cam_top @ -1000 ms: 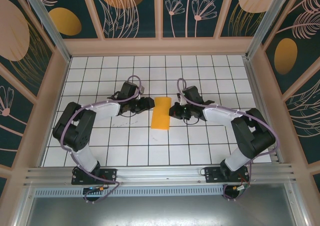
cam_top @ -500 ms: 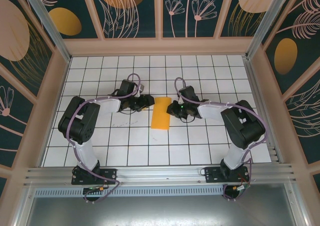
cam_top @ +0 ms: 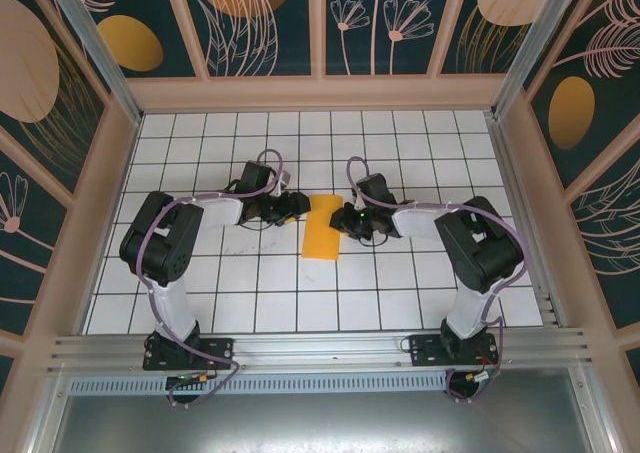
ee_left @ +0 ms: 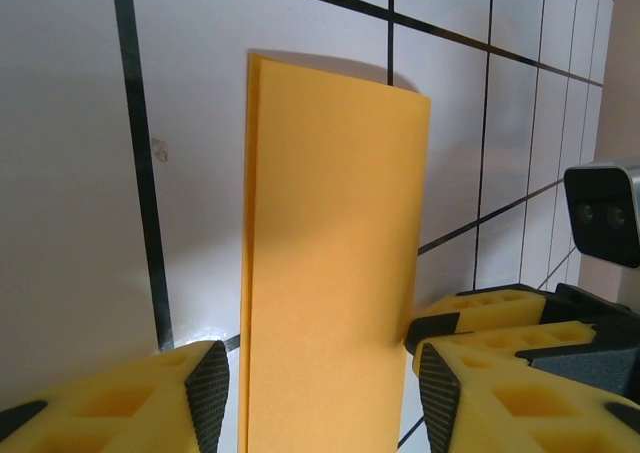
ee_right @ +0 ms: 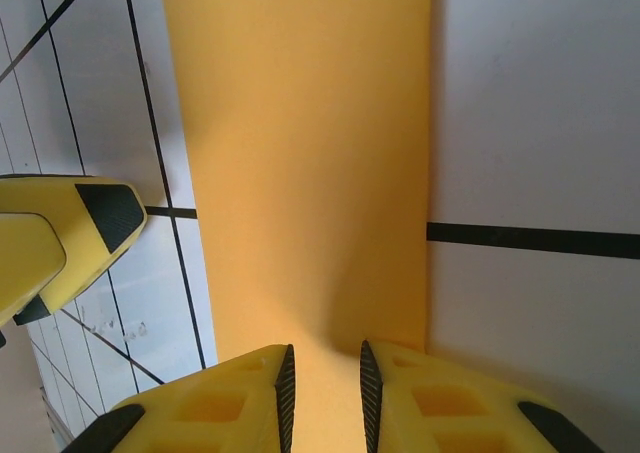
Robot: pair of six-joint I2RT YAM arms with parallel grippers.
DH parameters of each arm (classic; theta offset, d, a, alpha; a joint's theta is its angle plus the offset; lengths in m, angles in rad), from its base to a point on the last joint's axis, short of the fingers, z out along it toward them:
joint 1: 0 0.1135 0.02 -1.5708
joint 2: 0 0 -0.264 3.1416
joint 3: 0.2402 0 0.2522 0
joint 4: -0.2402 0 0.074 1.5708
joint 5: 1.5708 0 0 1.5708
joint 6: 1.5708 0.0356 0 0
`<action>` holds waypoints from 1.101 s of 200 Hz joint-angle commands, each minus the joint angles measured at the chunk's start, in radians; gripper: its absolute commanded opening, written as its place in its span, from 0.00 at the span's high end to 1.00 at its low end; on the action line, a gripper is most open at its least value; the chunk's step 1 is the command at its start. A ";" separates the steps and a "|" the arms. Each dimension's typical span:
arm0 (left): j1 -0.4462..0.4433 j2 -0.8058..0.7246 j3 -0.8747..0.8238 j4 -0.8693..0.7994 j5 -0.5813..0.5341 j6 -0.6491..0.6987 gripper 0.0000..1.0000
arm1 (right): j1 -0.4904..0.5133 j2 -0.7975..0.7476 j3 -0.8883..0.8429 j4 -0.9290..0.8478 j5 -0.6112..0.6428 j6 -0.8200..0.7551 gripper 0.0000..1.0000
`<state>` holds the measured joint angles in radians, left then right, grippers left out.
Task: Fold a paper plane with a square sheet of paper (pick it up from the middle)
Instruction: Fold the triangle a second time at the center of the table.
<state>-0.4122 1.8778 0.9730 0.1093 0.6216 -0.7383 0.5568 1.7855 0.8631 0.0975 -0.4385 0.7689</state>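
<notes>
Paper, folded strip flat on worktop: likely light, flimsy, slides; pinch mid long edge. Left claw apart astride it, right claw barely apart.

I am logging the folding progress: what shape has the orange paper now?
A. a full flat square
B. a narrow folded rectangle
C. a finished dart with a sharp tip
B: the orange paper lies flat as a narrow rectangle, with two layers showing along one long edge in the left wrist view.
</notes>
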 commanded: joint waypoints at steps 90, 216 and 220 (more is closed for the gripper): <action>0.001 0.027 0.014 0.024 0.056 -0.008 0.44 | -0.061 -0.037 -0.101 0.068 -0.034 0.028 0.71; -0.023 0.095 0.090 0.027 0.098 0.014 0.48 | -0.062 -0.025 -0.118 0.084 -0.039 0.027 0.71; -0.024 0.099 0.094 0.026 0.100 0.013 0.49 | -0.063 -0.023 -0.118 0.084 -0.039 0.027 0.71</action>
<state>-0.4286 1.9465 1.0271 0.1238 0.6994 -0.7372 0.4969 1.7603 0.7700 0.1787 -0.4744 0.7921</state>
